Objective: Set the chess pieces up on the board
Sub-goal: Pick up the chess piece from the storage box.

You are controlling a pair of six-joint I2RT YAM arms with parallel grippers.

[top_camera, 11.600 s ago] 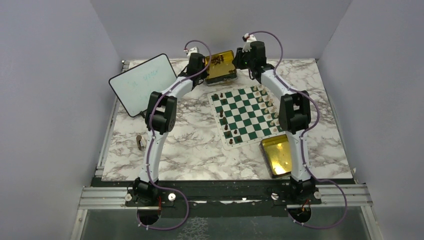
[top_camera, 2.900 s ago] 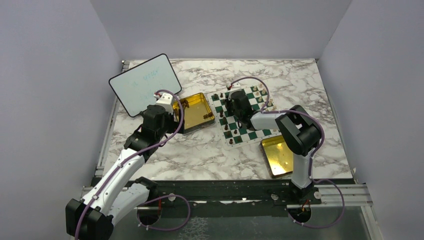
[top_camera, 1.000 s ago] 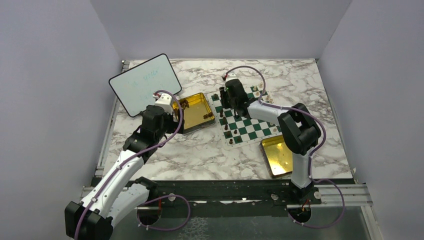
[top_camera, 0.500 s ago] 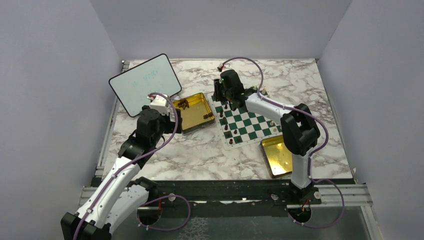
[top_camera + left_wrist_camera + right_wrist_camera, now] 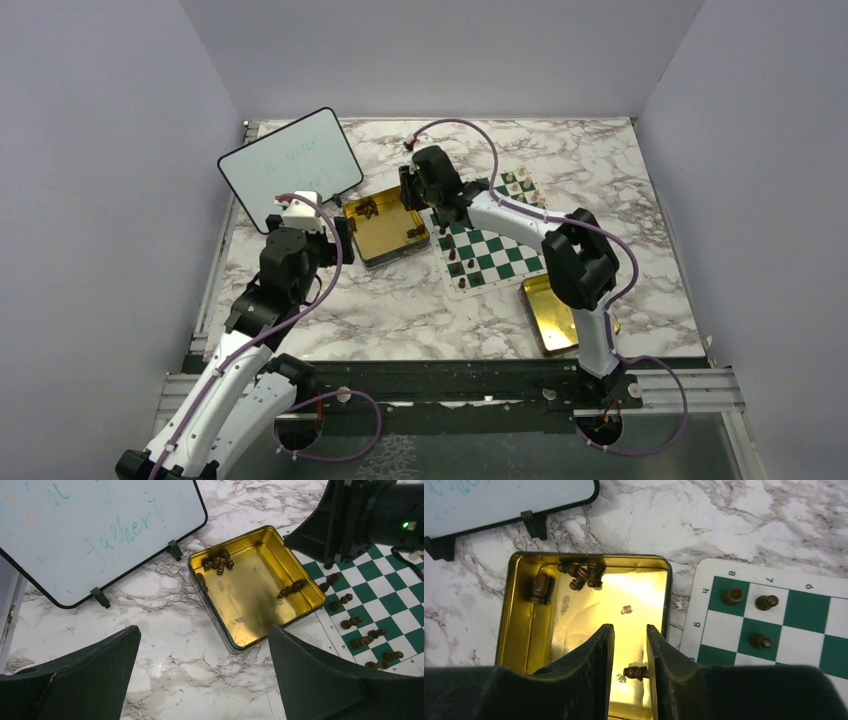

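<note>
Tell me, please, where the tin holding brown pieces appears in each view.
Top external: the tin is just left of centre, between the whiteboard and the board.
Left wrist: the tin is at centre, right of the whiteboard.
Right wrist: the tin is at lower left, below the whiteboard.
Shared landmark: the whiteboard, beside the tin in all three.

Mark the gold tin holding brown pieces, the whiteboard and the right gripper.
gold tin [image 5: 247, 600], left wrist view, bare floor of the tin.
whiteboard [image 5: 90, 525], left wrist view, white writing face.
right gripper [image 5: 629, 630], right wrist view, midway between its fingertips.
</note>
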